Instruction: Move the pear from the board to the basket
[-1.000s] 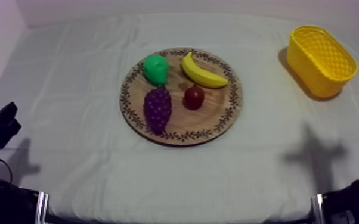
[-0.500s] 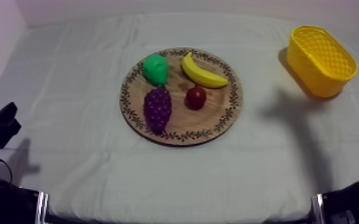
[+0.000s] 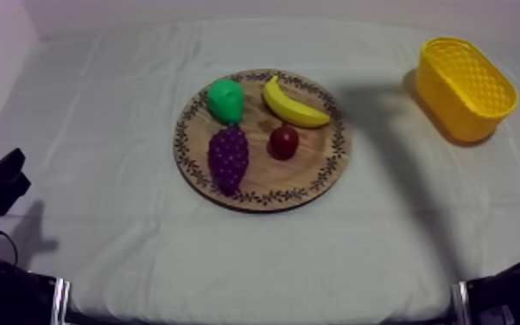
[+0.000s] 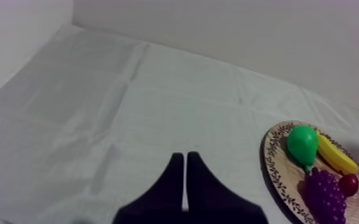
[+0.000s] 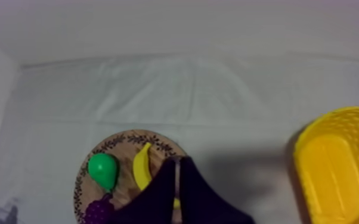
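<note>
The green pear (image 3: 225, 99) lies at the back left of the round wooden board (image 3: 308, 166), beside the banana (image 3: 294, 104). The yellow basket (image 3: 466, 85) stands at the table's far right. My left gripper (image 3: 3, 180) rests low at the left edge, far from the board. In the left wrist view its fingers (image 4: 185, 170) lie together, with the pear (image 4: 302, 143) well off to the side. My right gripper (image 5: 179, 176) is shut on nothing, high above the cloth between the board's banana (image 5: 141, 167) and the basket (image 5: 337, 173). The pear (image 5: 103, 169) lies left of the banana.
Purple grapes (image 3: 228, 157) and a small red fruit (image 3: 283, 142) share the board's front half. Part of my right arm (image 3: 516, 289) shows black at the lower right edge. Its shadow falls across the cloth between board and basket.
The right arm's shadow has slid from the front right of the cloth up and left toward the board. The left arm and all the fruit have stayed put.
</note>
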`<state>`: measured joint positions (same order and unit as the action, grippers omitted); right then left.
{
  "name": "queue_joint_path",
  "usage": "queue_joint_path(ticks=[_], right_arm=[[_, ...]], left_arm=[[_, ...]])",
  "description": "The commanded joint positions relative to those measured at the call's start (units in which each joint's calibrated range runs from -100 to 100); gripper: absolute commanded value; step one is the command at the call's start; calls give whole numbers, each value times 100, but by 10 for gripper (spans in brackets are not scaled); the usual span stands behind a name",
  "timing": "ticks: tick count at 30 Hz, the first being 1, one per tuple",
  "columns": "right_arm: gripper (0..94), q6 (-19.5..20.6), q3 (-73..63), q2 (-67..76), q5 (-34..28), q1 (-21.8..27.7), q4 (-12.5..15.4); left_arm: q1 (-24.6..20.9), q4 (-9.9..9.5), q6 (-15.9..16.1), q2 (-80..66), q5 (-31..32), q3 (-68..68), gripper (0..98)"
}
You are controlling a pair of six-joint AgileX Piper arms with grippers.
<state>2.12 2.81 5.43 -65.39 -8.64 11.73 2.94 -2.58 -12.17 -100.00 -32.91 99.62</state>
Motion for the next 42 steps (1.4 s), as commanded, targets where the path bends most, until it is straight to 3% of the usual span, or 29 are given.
queue_joint_path(ticks=[1,16,24,35,42], right_arm=[[10,55,-40,-320,15,-135,-9],[23,1162,-369,-1465,157,-1190,-619],[24,1671,-1139,-2008,-360,-1474,-911],[29,1888,-2347,-2748,-1046,-1815,-1074],[42,1957,-2529,-2964,-1088,-1905,-1151]], left_arm=[[-1,2,-2,0,1,5,1],[-1,2,-2,0,1,5,1],[-1,2,-2,0,1,5,1],[-1,2,-2,0,1,5,1],[-1,2,-2,0,1,5,1]])
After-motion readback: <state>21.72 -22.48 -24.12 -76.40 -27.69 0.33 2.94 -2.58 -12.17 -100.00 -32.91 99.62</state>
